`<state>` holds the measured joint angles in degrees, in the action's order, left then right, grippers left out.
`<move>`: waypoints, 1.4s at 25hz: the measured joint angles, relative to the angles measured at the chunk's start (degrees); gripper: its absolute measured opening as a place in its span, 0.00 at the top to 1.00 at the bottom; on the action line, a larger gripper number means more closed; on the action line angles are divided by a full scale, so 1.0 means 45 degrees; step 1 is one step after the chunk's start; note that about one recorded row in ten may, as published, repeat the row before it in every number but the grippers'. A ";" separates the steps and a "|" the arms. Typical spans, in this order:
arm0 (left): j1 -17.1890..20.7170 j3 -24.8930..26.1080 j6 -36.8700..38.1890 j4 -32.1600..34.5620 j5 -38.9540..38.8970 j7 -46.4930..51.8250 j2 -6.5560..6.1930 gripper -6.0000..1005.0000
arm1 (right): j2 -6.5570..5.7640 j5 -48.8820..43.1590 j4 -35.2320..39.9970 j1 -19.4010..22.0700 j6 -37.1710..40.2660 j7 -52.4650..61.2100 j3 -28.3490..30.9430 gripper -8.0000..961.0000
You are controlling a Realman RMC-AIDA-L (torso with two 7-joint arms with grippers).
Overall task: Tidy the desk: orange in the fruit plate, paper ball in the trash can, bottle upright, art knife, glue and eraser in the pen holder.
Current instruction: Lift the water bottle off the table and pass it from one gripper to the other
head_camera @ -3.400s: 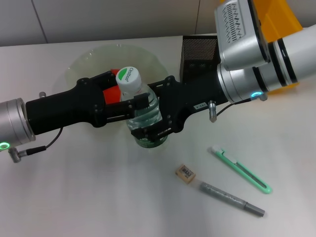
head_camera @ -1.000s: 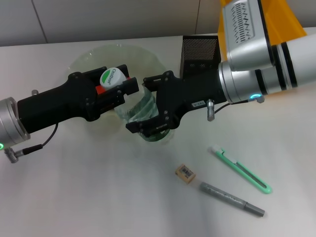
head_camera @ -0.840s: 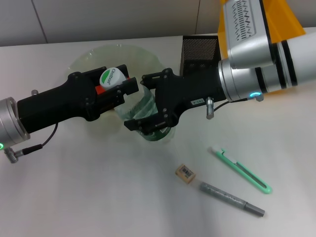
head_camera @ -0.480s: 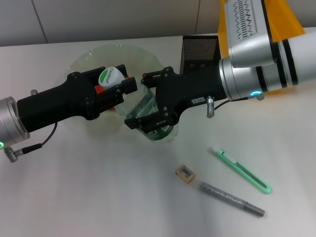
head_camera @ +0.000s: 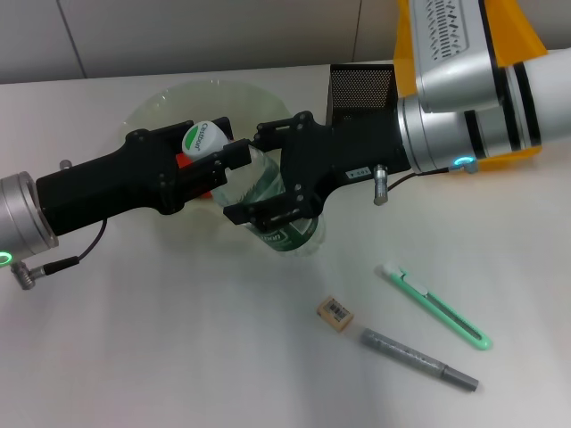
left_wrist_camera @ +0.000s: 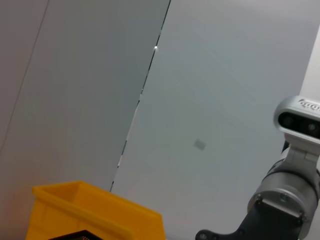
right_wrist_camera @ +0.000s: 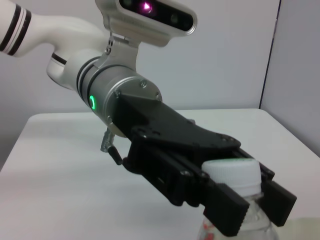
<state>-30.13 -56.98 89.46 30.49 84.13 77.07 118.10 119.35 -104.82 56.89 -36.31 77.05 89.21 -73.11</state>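
Clear plastic bottle (head_camera: 272, 201) hangs tilted above the surface, cap toward the plate (head_camera: 161, 107), with the left gripper (head_camera: 214, 160) fingers clamped at its neck and the right gripper (head_camera: 272, 209) fingers open round its body. Standing the bottle is the step in hand. Next, I judge, tip it vertical, set its base down and release.
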 joint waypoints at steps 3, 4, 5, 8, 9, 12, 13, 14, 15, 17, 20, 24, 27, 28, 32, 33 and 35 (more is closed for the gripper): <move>-0.0001 -0.0001 -0.0029 0.0003 0.0022 0.0014 -0.0006 0.56 | 0.0000 0.0010 0.0020 0.0000 0.0001 0.0107 0.0000 0.19; -0.0002 -0.0001 -0.0030 0.0007 0.0023 0.0016 -0.0006 0.56 | 0.0000 0.0012 0.0021 -0.0007 0.0001 0.0125 -0.0004 0.19; -0.0004 -0.0001 -0.0031 0.0014 0.0025 0.0018 -0.0007 0.56 | 0.0000 0.0014 0.0036 -0.0016 -0.0008 0.0155 -0.0030 0.19; -0.0031 -0.0008 -0.0043 0.0032 0.0026 0.0030 -0.0012 0.56 | 0.0000 0.0014 0.0068 -0.0007 -0.0012 0.0158 -0.0025 0.19; -0.0042 -0.0012 -0.0056 0.0032 0.0018 0.0032 -0.0016 0.56 | 0.0000 0.0014 0.0103 0.0003 -0.0012 0.0162 -0.0009 0.19; -0.0058 0.0000 -0.0116 0.0010 0.0024 0.0033 -0.0024 0.56 | 0.0000 0.0014 0.0210 0.0045 -0.0002 0.0176 0.0024 0.19; -0.0058 0.0001 -0.0137 0.0008 0.0028 0.0033 -0.0028 0.56 | 0.0000 0.0014 0.0228 0.0061 -0.0001 0.0178 0.0030 0.19; -0.0060 -0.0007 -0.0153 0.0012 0.0030 0.0033 -0.0028 0.56 | 0.0000 0.0014 0.0252 0.0079 0.0002 0.0179 0.0034 0.19; -0.0066 0.0000 -0.0178 0.0019 0.0075 0.0033 -0.0030 0.56 | 0.0000 0.0029 0.0327 0.0125 0.0007 0.0179 0.0043 0.19; -0.0075 0.0055 -0.0195 0.0012 0.0140 0.0035 -0.0034 0.56 | 0.0000 0.0116 0.0401 0.0169 0.0012 0.0180 0.0046 0.20; -0.0079 0.0080 -0.0198 0.0025 0.0159 0.0036 -0.0036 0.56 | 0.0000 0.0208 0.0459 0.0200 0.0029 0.0194 0.0060 0.20; -0.0083 0.0092 -0.0197 0.0027 0.0162 0.0040 -0.0069 0.56 | 0.0000 0.0216 0.0499 0.0208 0.0031 0.0220 0.0068 0.22; -0.0089 0.0095 -0.0200 0.0015 0.0167 0.0041 -0.0110 0.56 | -0.0002 0.0220 0.0528 0.0265 0.0033 0.0272 0.0068 0.23; -0.0088 0.0098 -0.0245 0.0016 0.0167 0.0041 -0.0150 0.56 | -0.0010 0.0220 0.0592 0.0331 0.0033 0.0278 0.0069 0.24; -0.0089 0.0117 -0.0341 0.0045 0.0160 0.0051 -0.0209 0.56 | -0.0017 0.0218 0.0750 0.0486 0.0035 0.0293 0.0071 0.27; -0.0088 0.0121 -0.0363 0.0052 0.0157 0.0059 -0.0250 0.56 | -0.0018 0.0223 0.0858 0.0562 0.0039 0.0297 0.0068 0.28; -0.0096 0.0125 -0.0490 0.0062 0.0133 0.0060 -0.0308 0.56 | -0.0026 0.0439 0.1121 0.0814 0.0056 0.0297 -0.0004 0.28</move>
<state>-30.56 -56.42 87.26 30.77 84.73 77.35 116.71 119.24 -102.85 61.93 -32.65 77.30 90.55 -73.13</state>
